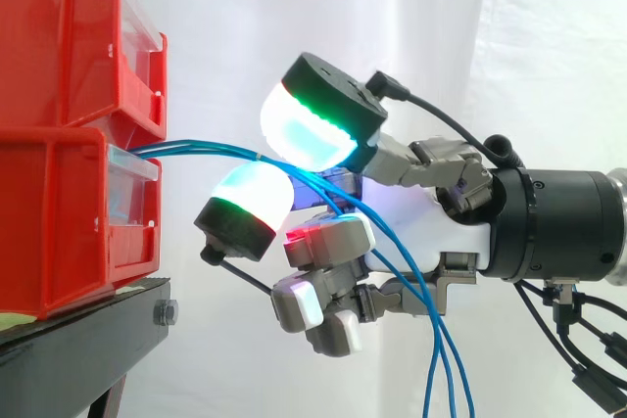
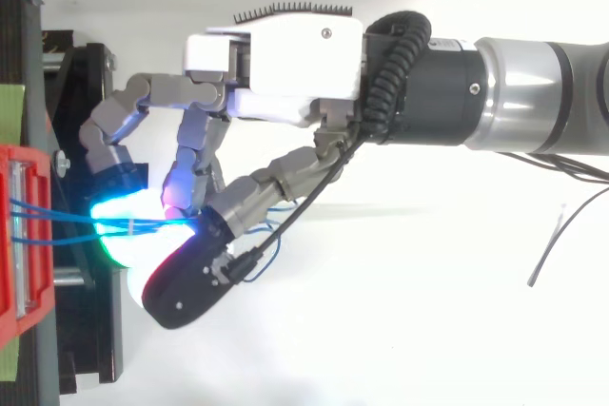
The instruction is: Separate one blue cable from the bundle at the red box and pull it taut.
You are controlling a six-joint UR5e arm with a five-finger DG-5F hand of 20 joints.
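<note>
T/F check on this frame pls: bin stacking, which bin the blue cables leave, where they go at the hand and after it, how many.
1. The upper red bin sits on the lower red bin, which rests on the black stand. True.
2. The blue cables come out of the upper red bin. False: they come out of the lower one.
3. The cables pass between glowing pads of the hand. True.
4. Past the hand, the cables climb to the top edge of the side view. False: they hang down to its bottom edge.
5. Only one cable runs from bin to hand. False: more than one does.
</note>
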